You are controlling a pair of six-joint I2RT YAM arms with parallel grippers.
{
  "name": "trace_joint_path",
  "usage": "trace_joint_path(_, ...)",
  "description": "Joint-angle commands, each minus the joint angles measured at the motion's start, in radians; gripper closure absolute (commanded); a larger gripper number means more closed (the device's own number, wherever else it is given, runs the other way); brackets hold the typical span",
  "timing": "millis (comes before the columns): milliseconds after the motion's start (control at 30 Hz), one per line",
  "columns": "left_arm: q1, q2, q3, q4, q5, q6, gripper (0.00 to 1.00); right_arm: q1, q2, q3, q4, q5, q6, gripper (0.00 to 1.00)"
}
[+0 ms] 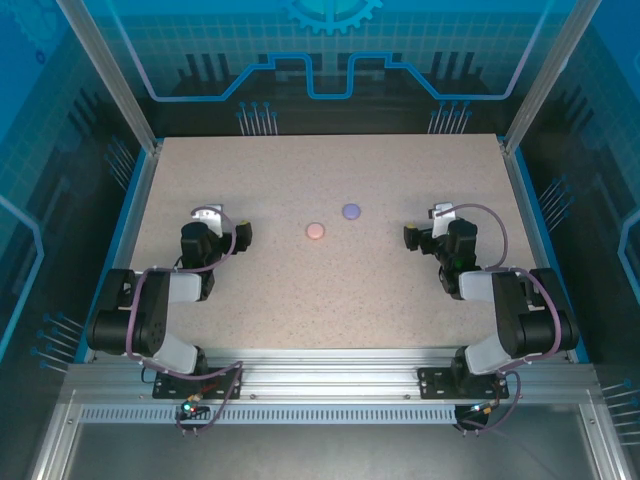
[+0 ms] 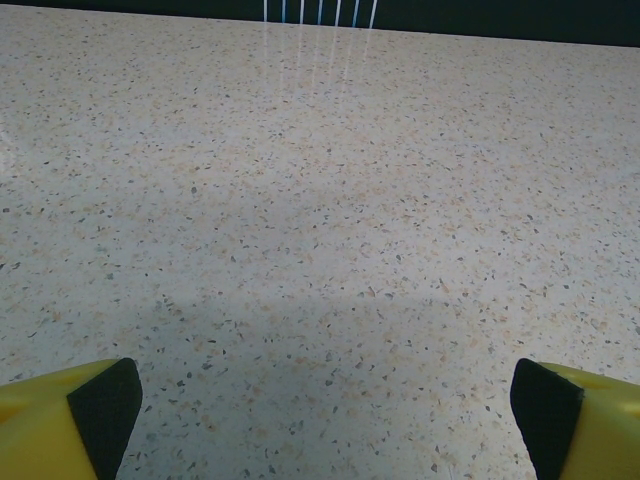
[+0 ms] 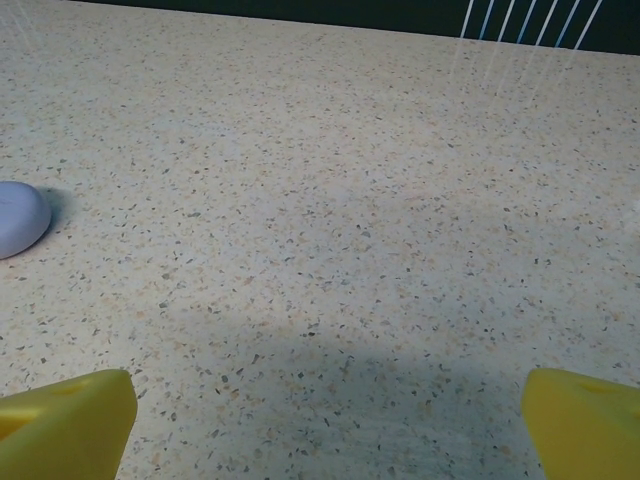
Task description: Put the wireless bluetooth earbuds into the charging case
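Note:
Two small round charging cases lie near the table's middle, both with lids down: a pink case (image 1: 315, 230) and a lilac-purple case (image 1: 351, 211). The purple case (image 3: 18, 218) also sits at the left edge of the right wrist view. The wireless bluetooth earbuds are out of view. My left gripper (image 1: 225, 223) (image 2: 325, 420) rests low over bare table well left of the pink case, open, with nothing between its fingers. My right gripper (image 1: 428, 224) (image 3: 330, 420) stands right of the purple case, open and empty too.
The speckled beige tabletop (image 1: 330, 290) is bordered by aluminium frame posts (image 1: 110, 75) and blue-lit panels. Thin pins (image 1: 256, 118) stand along the far edge. Both arm bases are bolted to the rail (image 1: 320, 375) at the near edge.

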Motion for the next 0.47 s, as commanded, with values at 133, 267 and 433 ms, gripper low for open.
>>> trace_joint_path(133, -0.003, 0.007, 0.015, -0.004, 0.002, -0.001, 0.01, -0.003, 0.001, 0.017, -0.002, -0.013, -0.012, 0.0)
trace_joint_path(267, -0.005, 0.007, 0.015, -0.003, -0.003, 0.001, 0.01, -0.014, 0.002, 0.025, -0.013, -0.033, -0.007, 0.0)
trace_joint_path(433, -0.02, 0.008, 0.012, 0.0, -0.055, 0.001, 0.01, -0.008, 0.001, 0.016, -0.002, -0.022, -0.011, 0.0)
